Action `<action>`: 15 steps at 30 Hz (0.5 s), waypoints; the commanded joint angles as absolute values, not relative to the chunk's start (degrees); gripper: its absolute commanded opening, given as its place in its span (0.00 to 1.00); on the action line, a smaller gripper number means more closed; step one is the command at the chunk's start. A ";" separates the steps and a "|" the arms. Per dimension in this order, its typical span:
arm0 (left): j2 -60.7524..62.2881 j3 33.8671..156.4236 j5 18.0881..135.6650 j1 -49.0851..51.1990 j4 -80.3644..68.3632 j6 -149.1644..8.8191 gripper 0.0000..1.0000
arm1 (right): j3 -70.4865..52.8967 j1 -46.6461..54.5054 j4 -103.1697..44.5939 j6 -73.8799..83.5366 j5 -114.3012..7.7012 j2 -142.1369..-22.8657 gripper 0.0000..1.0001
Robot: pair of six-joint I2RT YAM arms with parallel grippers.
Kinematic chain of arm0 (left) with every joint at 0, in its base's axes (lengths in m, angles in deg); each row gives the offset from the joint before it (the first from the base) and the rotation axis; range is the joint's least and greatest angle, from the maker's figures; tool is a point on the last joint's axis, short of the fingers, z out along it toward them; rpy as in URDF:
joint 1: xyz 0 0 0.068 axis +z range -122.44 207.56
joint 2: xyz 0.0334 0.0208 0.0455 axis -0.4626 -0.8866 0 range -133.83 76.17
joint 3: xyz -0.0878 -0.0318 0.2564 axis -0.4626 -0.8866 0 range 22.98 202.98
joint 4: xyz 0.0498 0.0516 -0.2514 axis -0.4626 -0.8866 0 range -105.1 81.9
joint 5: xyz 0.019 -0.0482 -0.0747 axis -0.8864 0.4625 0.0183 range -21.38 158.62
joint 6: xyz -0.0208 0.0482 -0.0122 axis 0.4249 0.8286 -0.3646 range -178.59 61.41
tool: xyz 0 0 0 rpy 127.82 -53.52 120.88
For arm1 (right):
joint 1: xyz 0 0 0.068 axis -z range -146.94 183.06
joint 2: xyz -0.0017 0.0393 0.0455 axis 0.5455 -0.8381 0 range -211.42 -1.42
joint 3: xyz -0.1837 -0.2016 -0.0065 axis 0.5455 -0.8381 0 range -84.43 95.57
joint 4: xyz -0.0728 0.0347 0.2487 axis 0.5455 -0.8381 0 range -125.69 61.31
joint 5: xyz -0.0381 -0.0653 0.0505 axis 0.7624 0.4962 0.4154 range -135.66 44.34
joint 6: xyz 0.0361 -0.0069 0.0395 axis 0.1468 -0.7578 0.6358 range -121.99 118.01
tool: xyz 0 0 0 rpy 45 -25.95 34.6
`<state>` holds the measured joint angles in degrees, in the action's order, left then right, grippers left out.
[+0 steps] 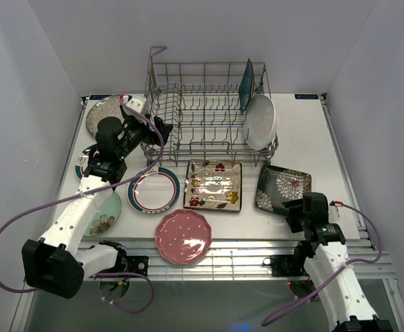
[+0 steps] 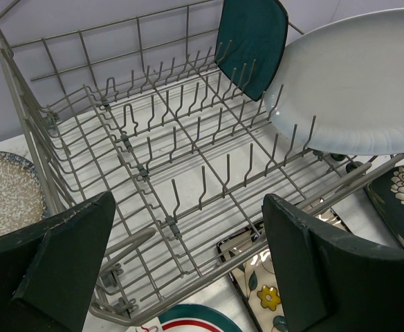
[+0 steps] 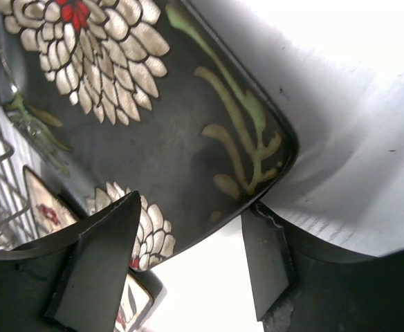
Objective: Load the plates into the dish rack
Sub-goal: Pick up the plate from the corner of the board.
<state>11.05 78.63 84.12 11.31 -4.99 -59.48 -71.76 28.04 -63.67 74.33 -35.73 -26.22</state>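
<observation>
The grey wire dish rack [image 1: 162, 111] stands at the back of the table. A teal plate [image 1: 247, 84] and a white oval plate [image 1: 262, 121] stand upright at its right end. On the table lie the black floral square plate [image 1: 279, 185], the cream floral square plate [image 1: 214, 185], a teal-rimmed white plate [image 1: 154, 189], a pink scalloped plate [image 1: 182, 236], a pale green plate [image 1: 104, 211] and a speckled silver plate [image 1: 104, 111]. My right gripper [image 3: 191, 256] is open, its fingers either side of the black plate's [image 3: 153, 124] near edge. Wide open and holding nothing, my left gripper [image 2: 188, 263] hovers at the rack's [image 2: 188, 228] front left corner.
Another teal-rimmed plate [image 1: 82, 164] lies partly hidden under my left arm. White walls close in the table on three sides. A metal rail [image 1: 223, 259] runs along the near edge by the arm bases.
</observation>
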 commanded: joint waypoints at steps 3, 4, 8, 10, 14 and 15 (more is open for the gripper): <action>13.15 78.44 84.35 11.21 -5.38 -59.38 0.98 | -69.14 27.87 -66.67 74.56 -30.28 -29.72 0.64; 13.24 78.44 84.35 11.12 -5.38 -59.38 0.98 | -69.92 27.87 -65.97 74.74 -30.28 -29.11 0.64; 13.33 78.43 84.43 11.12 -5.38 -59.38 0.98 | -69.84 27.87 -64.64 75.62 -26.69 -25.07 0.63; 13.16 78.44 84.52 11.12 -5.38 -59.38 0.98 | -68.18 27.87 -65.60 75.45 -25.27 -24.71 0.63; 13.07 78.52 84.52 11.12 -5.38 -59.38 0.98 | -68.25 27.87 -64.21 75.09 -26.75 -27.07 0.63; 13.16 78.44 84.52 11.12 -5.38 -59.38 0.98 | -68.61 27.96 -63.59 75.01 -27.46 -27.87 0.63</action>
<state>11.07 78.63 84.12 11.31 -5.06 -59.48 -70.45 28.06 -65.36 74.39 -28.86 -26.09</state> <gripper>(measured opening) 0.976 0.630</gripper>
